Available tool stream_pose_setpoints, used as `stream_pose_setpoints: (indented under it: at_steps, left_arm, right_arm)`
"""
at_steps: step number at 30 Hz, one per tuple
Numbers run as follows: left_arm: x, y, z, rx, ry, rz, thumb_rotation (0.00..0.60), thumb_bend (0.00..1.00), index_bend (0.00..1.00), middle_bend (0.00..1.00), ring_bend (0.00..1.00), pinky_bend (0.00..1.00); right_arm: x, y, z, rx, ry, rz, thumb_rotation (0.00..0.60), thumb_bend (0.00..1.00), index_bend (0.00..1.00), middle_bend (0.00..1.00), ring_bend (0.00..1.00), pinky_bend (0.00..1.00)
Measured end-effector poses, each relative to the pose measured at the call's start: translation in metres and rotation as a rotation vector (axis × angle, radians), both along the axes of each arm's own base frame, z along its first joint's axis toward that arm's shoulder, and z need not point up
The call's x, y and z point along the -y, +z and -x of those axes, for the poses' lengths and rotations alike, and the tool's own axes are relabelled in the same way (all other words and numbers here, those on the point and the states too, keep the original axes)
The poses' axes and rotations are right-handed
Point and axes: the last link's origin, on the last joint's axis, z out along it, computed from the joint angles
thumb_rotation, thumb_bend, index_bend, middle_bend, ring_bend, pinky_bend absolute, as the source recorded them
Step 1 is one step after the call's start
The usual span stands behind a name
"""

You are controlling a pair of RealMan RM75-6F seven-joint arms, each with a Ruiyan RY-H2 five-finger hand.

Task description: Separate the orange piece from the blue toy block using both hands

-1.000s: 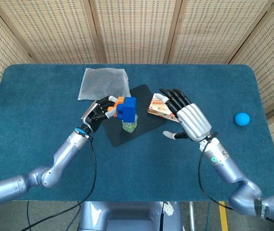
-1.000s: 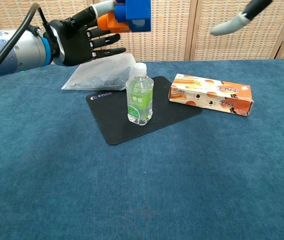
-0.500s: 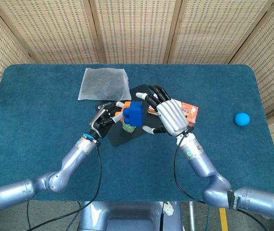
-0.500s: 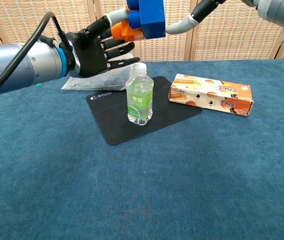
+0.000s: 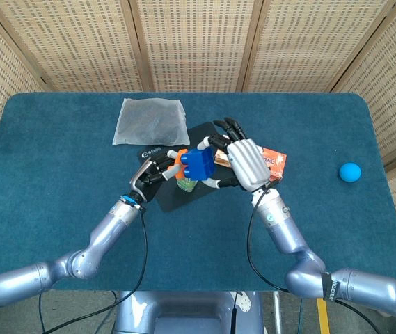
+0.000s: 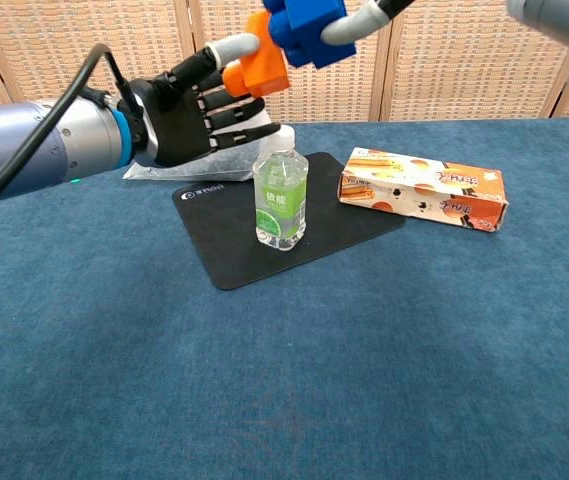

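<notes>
Above the black mat, the blue toy block (image 5: 199,163) (image 6: 304,27) is held up in the air with the orange piece (image 5: 179,161) (image 6: 261,66) still touching its left side. My left hand (image 5: 154,172) (image 6: 189,104) pinches the orange piece between thumb and a finger, other fingers spread. My right hand (image 5: 243,161) grips the blue block from the right; in the chest view only its fingers (image 6: 359,20) show at the top edge. The block is tilted against the orange piece.
Under the hands a small green-labelled water bottle (image 6: 280,200) stands upright on a black mat (image 6: 284,229). An orange snack box (image 6: 422,188) lies to the right. A clear plastic bag (image 5: 150,120) lies behind. A blue ball (image 5: 349,172) sits far right.
My right hand has swung in from the right and closed on the blue block. The block has tilted, and both hands have shifted slightly.
</notes>
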Motion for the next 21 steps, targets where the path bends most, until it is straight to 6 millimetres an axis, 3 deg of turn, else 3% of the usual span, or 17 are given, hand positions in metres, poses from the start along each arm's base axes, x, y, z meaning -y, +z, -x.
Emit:
stream_pose_setpoints:
  at_steps: [7, 12, 18, 21]
  left_arm:
    - [-0.009, 0.027, 0.016, 0.007, 0.022, -0.044, 0.6, 0.46, 0.64, 0.59, 0.54, 0.1]
    - [-0.018, 0.063, 0.042, -0.104, -0.009, -0.146, 0.6, 0.46, 0.64, 0.59, 0.54, 0.08]
    - [-0.026, 0.1, 0.085, -0.386, -0.089, -0.266, 0.6, 0.46, 0.64, 0.59, 0.54, 0.05]
    - [-0.026, 0.116, 0.116, -0.592, -0.136, -0.309, 0.6, 0.46, 0.64, 0.59, 0.54, 0.03]
  right_arm:
    - [0.005, 0.027, 0.02, -0.012, -0.016, 0.079, 0.6, 0.22, 0.63, 0.57, 0.12, 0.0]
    - [0.009, 0.044, 0.056, -0.135, -0.061, 0.14, 0.6, 0.22, 0.63, 0.57, 0.13, 0.0]
    - [0.005, 0.037, 0.104, -0.297, -0.118, 0.132, 0.6, 0.22, 0.63, 0.57, 0.14, 0.0]
    - [0.003, 0.028, 0.119, -0.344, -0.14, 0.105, 0.6, 0.22, 0.63, 0.57, 0.14, 0.0]
